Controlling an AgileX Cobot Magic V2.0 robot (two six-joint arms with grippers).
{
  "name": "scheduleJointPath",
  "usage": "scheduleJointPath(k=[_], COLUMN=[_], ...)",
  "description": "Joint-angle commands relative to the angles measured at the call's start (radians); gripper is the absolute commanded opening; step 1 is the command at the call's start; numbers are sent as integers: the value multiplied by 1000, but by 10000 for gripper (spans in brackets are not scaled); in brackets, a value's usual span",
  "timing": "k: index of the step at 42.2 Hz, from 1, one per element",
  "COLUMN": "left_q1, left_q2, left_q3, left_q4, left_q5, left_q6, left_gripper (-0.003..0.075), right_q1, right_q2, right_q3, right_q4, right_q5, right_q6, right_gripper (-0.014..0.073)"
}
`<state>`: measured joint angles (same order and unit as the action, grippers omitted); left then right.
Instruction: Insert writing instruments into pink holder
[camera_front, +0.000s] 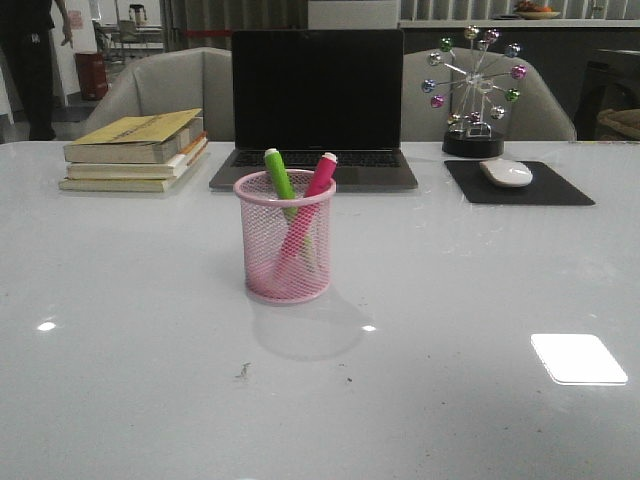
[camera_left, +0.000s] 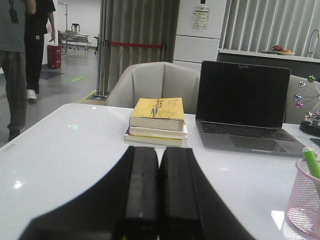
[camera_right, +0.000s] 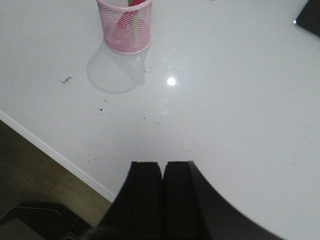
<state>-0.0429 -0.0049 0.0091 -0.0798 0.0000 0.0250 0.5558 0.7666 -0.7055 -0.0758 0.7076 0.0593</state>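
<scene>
**Both markers stood in the cup**

Front view: one pink holder (camera_front: 286, 240) at table centre held two markers, green marker (camera_front: 279, 174) leaning toward 11 o'clock, pink marker (camera_front: 320, 177) toward 1 o'clock. No grippers appeared.

Left wrist view: left gripper (camera_left: 159, 187) pressed together, empty; holder cut off.

Right wrist view: right gripper (camera_right: 163, 192) likewise; markers hardly visible.

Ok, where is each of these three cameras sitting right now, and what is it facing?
Front view: looks forward over the table at the pink holder, laptop behind; no arm shows.
Left wrist view: low over the table, facing books and laptop; left gripper shut, empty.
Right wrist view: looks down at the table's near edge; right gripper shut, empty.
Shared: all three show the holder with the green highlighter.
</scene>
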Motion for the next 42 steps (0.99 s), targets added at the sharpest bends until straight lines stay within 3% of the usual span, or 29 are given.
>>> scheduleJointPath(k=[1,31,36,42], left_q1=[-8,-8,-8,-8], left_q2=[-18,-18,-18,-18], left_q3=[-1,-1,-1,-1], left_q4=[-9,-9,-9,-9], left_q5=[-96,-96,-96,-96], left_q6=[-2,-2,-2,-2], left_gripper=[92,92,92,92], right_q1=[-4,0,-36,-147], right_q2=[-1,-10,-47,-157], right_q3=[-26,-22,0,101], right_q4=[-6,-4,-4,-3], right_q5=[-73,-73,-76,-260], right_q6=[-3,-3,-3,-3], right_gripper=[58,58,58,58])
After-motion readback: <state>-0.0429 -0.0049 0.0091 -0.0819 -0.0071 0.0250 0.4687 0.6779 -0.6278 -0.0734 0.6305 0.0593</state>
